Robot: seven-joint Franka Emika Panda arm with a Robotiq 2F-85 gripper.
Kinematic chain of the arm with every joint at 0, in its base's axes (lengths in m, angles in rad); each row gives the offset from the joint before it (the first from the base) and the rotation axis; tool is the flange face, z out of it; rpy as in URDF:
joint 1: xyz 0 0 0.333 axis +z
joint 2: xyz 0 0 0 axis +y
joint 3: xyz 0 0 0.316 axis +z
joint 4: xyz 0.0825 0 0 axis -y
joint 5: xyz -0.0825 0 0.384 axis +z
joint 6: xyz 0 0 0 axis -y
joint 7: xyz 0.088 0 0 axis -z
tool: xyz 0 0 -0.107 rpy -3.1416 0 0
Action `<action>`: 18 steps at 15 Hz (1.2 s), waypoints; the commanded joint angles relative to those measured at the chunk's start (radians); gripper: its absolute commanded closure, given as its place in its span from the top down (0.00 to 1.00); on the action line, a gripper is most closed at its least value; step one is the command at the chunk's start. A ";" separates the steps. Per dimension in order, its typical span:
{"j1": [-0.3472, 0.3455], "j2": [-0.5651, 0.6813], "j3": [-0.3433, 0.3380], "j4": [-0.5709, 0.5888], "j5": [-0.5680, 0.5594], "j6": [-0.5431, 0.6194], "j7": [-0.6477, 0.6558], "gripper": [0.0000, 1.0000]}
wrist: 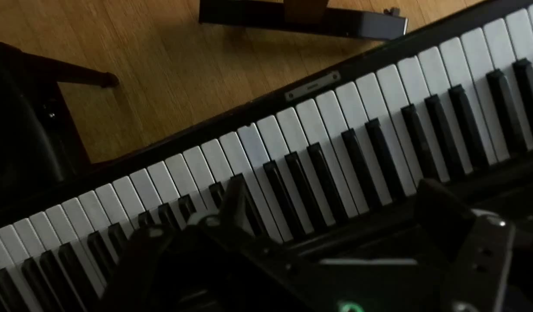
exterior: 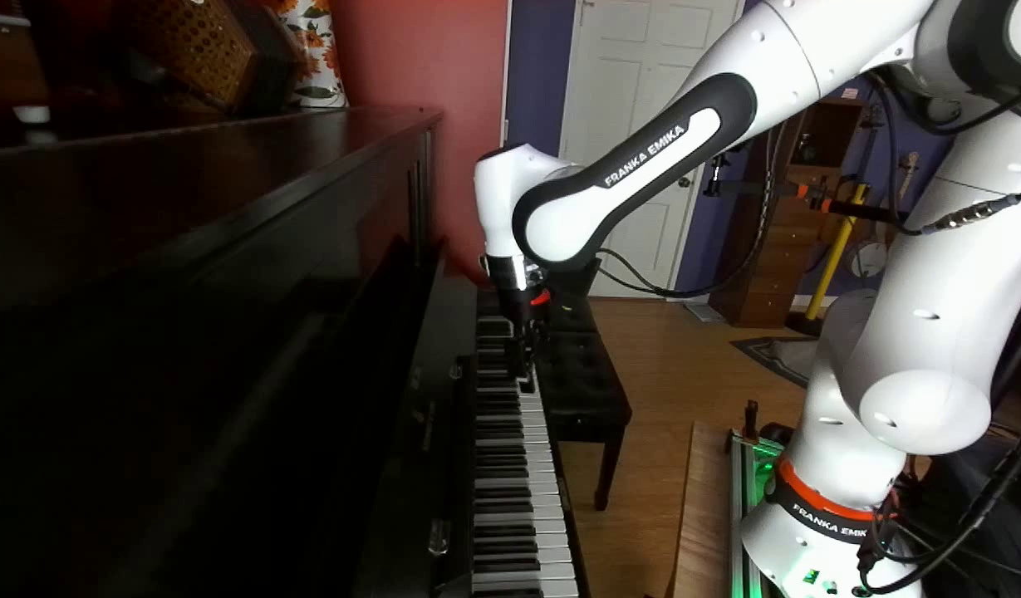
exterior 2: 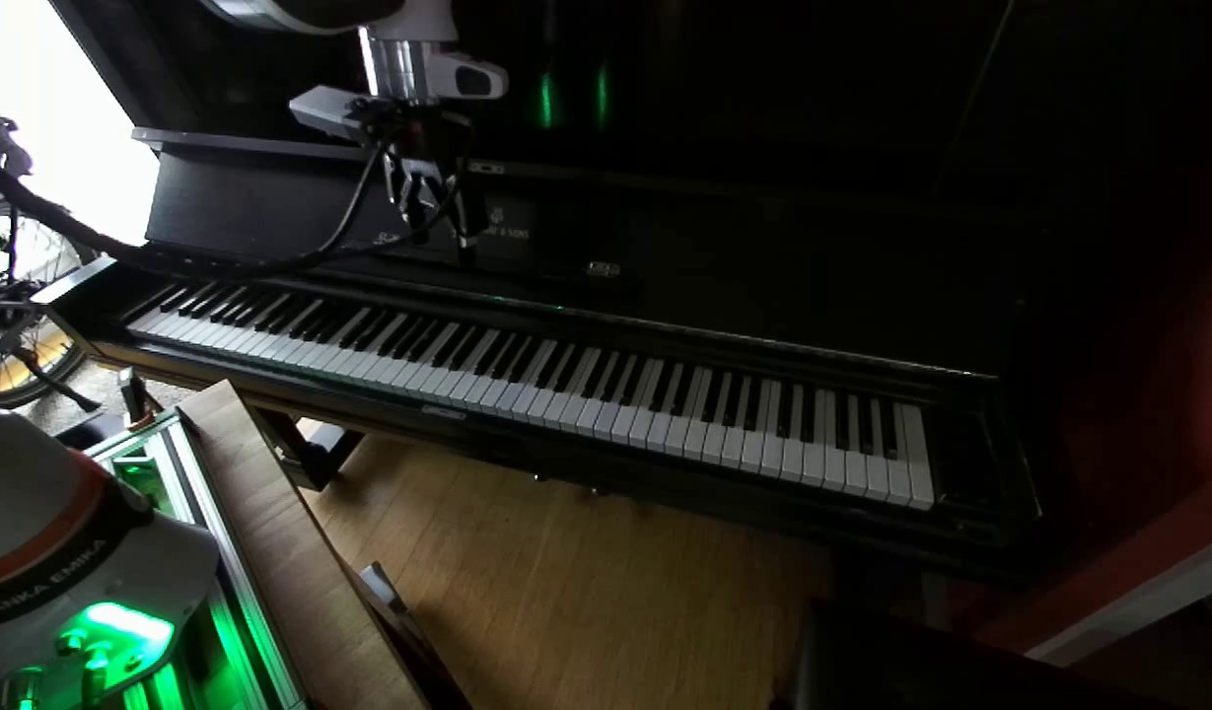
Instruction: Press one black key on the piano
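The piano is a dark upright case in both exterior views (exterior: 228,332) (exterior 2: 763,296). Its row of white and black keys also shows in the wrist view, with a black key (wrist: 328,184) between the fingers in the picture. My gripper (wrist: 333,182) is open and empty, its two fingers wide apart. In both exterior views (exterior: 527,382) (exterior 2: 444,245) it points down over the key row, close to the piano's front panel. It appears to be above the keys; contact cannot be told. Parts of some keys are hidden behind the left finger in the wrist view.
A dark padded bench (exterior: 581,382) stands beside the keyboard; it also shows in the wrist view (wrist: 19,117). The piano's panel rises behind the keys. A black cable (exterior 2: 241,266) hangs from the arm. The arm's base stands by a wooden board (exterior 2: 290,552).
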 commanded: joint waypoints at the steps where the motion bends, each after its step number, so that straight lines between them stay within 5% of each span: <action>1: 0.005 0.064 -0.028 -0.070 -0.080 0.144 -0.100 1.00; 7: -0.020 0.186 -0.080 -0.151 -0.007 0.627 -0.124 1.00; 8: -0.004 0.158 -0.068 -0.129 -0.041 0.517 -0.120 1.00; 18: -0.011 0.221 -0.075 -0.122 -0.004 0.640 -0.143 1.00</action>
